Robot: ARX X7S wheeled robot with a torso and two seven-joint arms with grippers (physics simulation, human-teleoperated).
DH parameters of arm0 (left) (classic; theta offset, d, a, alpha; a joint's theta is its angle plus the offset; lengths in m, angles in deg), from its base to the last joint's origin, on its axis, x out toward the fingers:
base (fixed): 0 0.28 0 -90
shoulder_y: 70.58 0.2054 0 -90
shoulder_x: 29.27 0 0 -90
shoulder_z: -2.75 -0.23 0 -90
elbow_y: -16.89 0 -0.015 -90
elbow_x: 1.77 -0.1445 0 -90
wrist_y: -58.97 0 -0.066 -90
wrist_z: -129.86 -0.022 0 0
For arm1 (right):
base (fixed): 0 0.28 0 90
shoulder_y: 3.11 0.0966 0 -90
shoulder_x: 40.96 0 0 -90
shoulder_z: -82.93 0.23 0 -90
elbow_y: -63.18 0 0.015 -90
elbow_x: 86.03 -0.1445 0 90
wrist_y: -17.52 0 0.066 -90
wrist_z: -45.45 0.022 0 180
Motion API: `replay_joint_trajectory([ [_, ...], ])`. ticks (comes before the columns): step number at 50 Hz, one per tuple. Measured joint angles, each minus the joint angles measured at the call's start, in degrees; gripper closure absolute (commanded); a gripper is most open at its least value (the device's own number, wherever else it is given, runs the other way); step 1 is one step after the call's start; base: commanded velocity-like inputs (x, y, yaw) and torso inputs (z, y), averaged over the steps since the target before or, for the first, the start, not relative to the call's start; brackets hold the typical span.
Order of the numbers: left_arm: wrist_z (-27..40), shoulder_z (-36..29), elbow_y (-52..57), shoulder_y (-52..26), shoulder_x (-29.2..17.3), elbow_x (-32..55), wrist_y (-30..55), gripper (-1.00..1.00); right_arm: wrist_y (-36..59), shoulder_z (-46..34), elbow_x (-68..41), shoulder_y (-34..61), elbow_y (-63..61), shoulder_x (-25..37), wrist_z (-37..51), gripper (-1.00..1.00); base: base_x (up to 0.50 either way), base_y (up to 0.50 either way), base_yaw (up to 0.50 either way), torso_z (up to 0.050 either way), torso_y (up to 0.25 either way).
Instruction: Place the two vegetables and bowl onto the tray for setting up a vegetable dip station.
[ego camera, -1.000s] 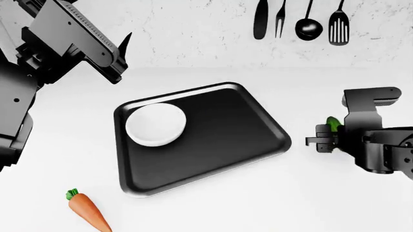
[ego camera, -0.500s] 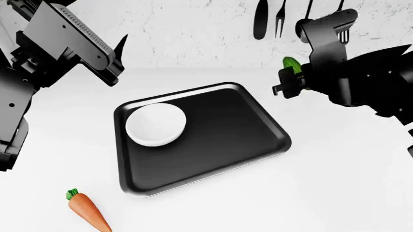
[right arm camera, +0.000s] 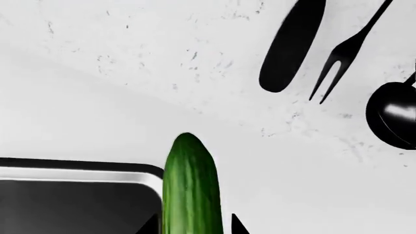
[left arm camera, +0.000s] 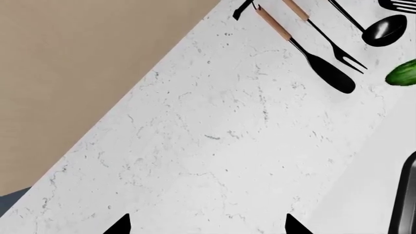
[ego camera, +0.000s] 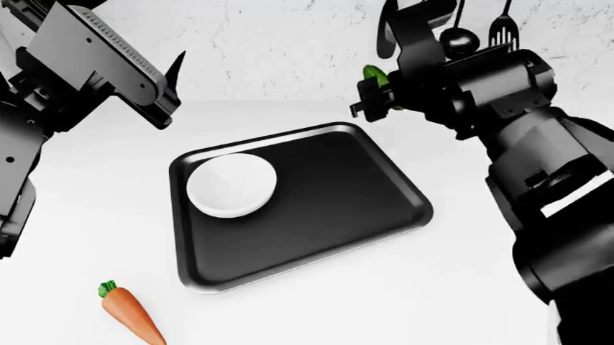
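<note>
Two grippers in view. Right gripper (ego camera: 376, 92) clamped on the short smooth green cucumber (right arm camera: 190, 187), held in the air above the far corner of the large black rectangular tray (ego camera: 331, 215); only the cucumber's tip shows in the head view, the rest hidden by the fingers. Left gripper (ego camera: 172, 86) raised well clear at the left, its two fingertips (left arm camera: 122, 225) apart, holding nothing. One plain round white bowl (ego camera: 231, 185) sits inside the tray's left part. One small orange carrot with green leafy top (ego camera: 129, 313) lies on the white counter (ego camera: 86, 215), near the tray's near-left corner, apart from it. Four black utensils (ego camera: 505, 32) hang on the wall, partly hidden by the right arm. No writing visible
</note>
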Motion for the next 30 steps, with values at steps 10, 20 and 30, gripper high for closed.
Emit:
replay_joint_trajectory([
  [10, 0.2, 0.0, 0.2, 0.3, -0.1, 0.0, 0.1, -1.0, -1.6, 5.4, 7.6, -1.6, 5.6, -4.5, -3.4, 1.0, 0.0, 0.0, 0.0, 0.0, 0.0],
  [20, 0.4, 0.1, 0.2, 0.7, -0.2, 0.1, 0.0, -1.0, -1.4, 14.6, 19.0, -3.5, 7.7, -6.6, -6.2, 1.0, 0.0, 0.0, 0.0, 0.0, 0.0],
  [30, 0.5, 0.1, 0.3, 0.8, -0.2, 0.1, 0.0, -1.0, -1.4, 20.2, 26.7, -4.8, 8.4, -7.5, -8.6, 1.0, 0.0, 0.0, 0.0, 0.0, 0.0],
])
